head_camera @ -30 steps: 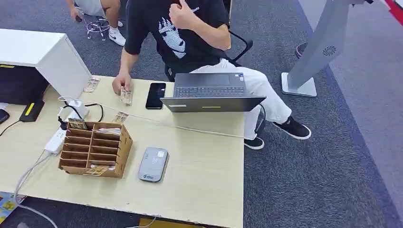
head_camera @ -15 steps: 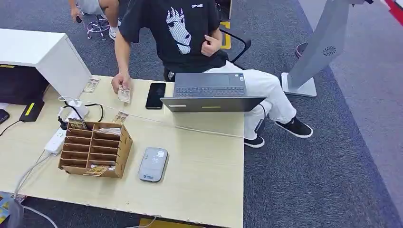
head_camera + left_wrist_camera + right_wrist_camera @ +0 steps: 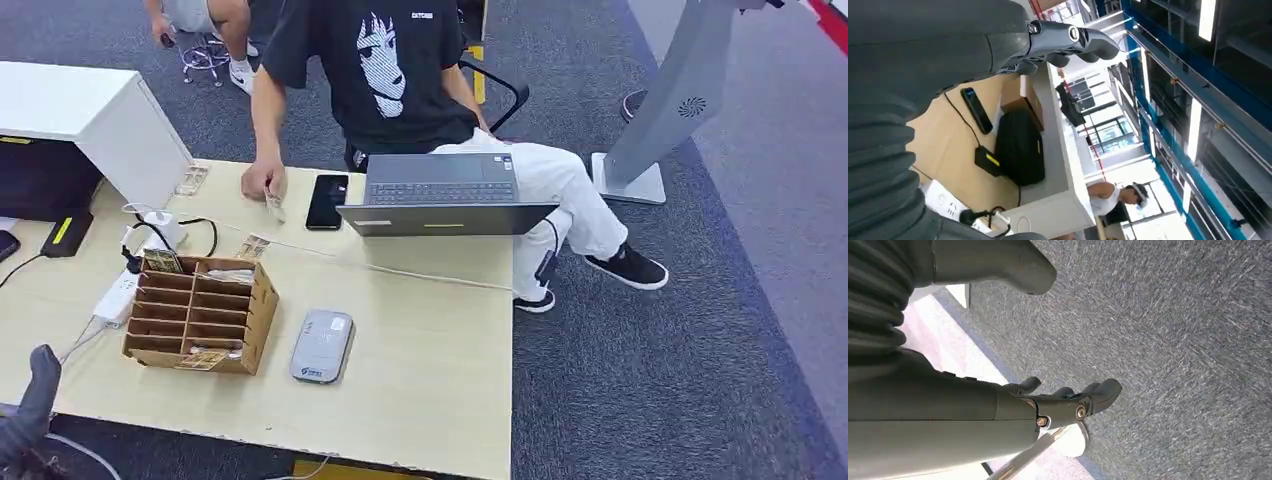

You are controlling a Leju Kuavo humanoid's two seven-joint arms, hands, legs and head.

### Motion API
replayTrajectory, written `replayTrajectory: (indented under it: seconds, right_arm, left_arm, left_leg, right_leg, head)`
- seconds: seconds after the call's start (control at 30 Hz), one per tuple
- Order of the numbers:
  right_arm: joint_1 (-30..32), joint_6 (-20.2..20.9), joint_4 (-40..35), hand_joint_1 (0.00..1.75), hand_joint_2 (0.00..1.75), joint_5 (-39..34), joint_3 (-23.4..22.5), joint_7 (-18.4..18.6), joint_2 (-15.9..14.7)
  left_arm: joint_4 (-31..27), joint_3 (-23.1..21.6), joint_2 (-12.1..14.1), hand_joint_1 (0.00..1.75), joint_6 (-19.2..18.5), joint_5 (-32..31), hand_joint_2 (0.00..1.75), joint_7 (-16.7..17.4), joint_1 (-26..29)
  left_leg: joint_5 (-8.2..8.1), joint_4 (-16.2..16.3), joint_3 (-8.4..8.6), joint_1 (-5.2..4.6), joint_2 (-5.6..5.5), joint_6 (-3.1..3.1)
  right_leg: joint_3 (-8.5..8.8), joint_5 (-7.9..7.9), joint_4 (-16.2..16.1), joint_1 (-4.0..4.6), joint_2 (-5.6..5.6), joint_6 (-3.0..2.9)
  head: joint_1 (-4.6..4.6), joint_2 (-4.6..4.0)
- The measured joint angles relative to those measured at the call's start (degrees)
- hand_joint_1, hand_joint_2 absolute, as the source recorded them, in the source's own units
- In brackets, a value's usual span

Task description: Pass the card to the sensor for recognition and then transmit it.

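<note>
Our left hand [image 3: 30,405] rose empty and loose-fingered at the near-left surface [image 3: 430,380] edge, our right hand [image 3: 1068,402] hung empty over carpet, since a person's hand [image 3: 262,181] held the card [image 3: 273,207] far off.

Your pale wooden table [image 3: 430,350] carries a card organizer [image 3: 200,312] nearest your left hand [image 3: 30,405], then sensor [image 3: 322,346], laptop [image 3: 445,205], phone [image 3: 327,200] beyond.

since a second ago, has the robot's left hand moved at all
Yes. The left hand has come up into the head view at the lower left, beside the table's near edge, left of the cardboard organizer. It holds nothing.
</note>
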Motion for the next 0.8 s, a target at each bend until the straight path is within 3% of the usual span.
replayTrajectory:
  seconds: [0.07, 0.17, 0.3, 0.4, 0.67, 0.8]
  right_arm:
    - [-0.14, 0.35, 0.00, 0.00, 1.75, 0.02, 0.13, -0.02, 0.00]
    - [-0.59, 0.98, -0.02, 0.00, 1.75, 0.00, 0.52, -0.11, 0.00]
    - [-0.75, 1.14, -0.02, 0.00, 1.75, -0.37, 0.57, -0.17, 0.00]
    - [-0.65, 1.73, -0.02, 0.00, 1.75, -0.77, 0.57, -0.33, 0.00]
    - [-0.60, 2.75, -0.11, 0.00, 1.75, -1.03, 0.63, 0.26, 0.28]
    - [-0.64, 2.67, -0.35, 0.00, 1.75, -1.03, 0.63, 0.42, 0.61]
  left_arm:
    - [0.81, -1.43, 1.62, 0.00, 1.16, -0.55, 1.75, 0.42, -1.72]
    - [4.42, -3.34, 5.12, 0.00, 3.55, -3.83, 1.75, 3.64, -6.42]
    - [14.43, -6.19, 11.37, 0.00, 6.88, -13.93, 1.75, 10.40, -15.45]
    - [20.32, -8.18, 14.47, 0.00, 8.48, -18.30, 1.75, 12.09, -20.46]
    - [30.09, -13.51, 18.25, 0.00, 8.96, -26.68, 1.75, 16.98, -29.33]
    - [32.72, -15.81, 18.25, 0.00, 9.53, -27.74, 1.75, 17.42, -32.95]
  left_leg:
    - [0.02, 0.01, -0.04, 0.00, -0.04, 0.02]
    - [0.05, 0.01, 0.00, -0.01, -0.04, 0.02]
    - [0.20, 0.00, -0.04, 0.01, -0.06, -0.02]
    - [0.23, 0.00, -0.04, 0.02, 0.01, -0.05]
    - [0.24, 0.02, -0.10, 0.00, 0.03, -0.03]
    - [0.24, 0.02, -0.09, 0.00, 0.08, -0.03]
  right_leg:
    - [0.01, 0.00, -0.01, 0.00, -0.07, 0.01]
    - [0.00, 0.04, -0.01, 0.00, -0.05, 0.03]
    - [-0.03, 0.15, 0.04, 0.01, -0.07, -0.08]
    - [-0.04, 0.20, 0.06, 0.01, 0.02, -0.08]
    - [-0.13, 0.24, 0.04, 0.00, 0.06, -0.04]
    - [-0.13, 0.24, 0.04, 0.00, 0.12, -0.04]
  head:
    - [0.00, 0.00]
    - [-0.02, 0.00]
    - [-0.02, 0.00]
    - [0.00, 0.00]
    - [0.00, 0.00]
    - [0.00, 0.00]
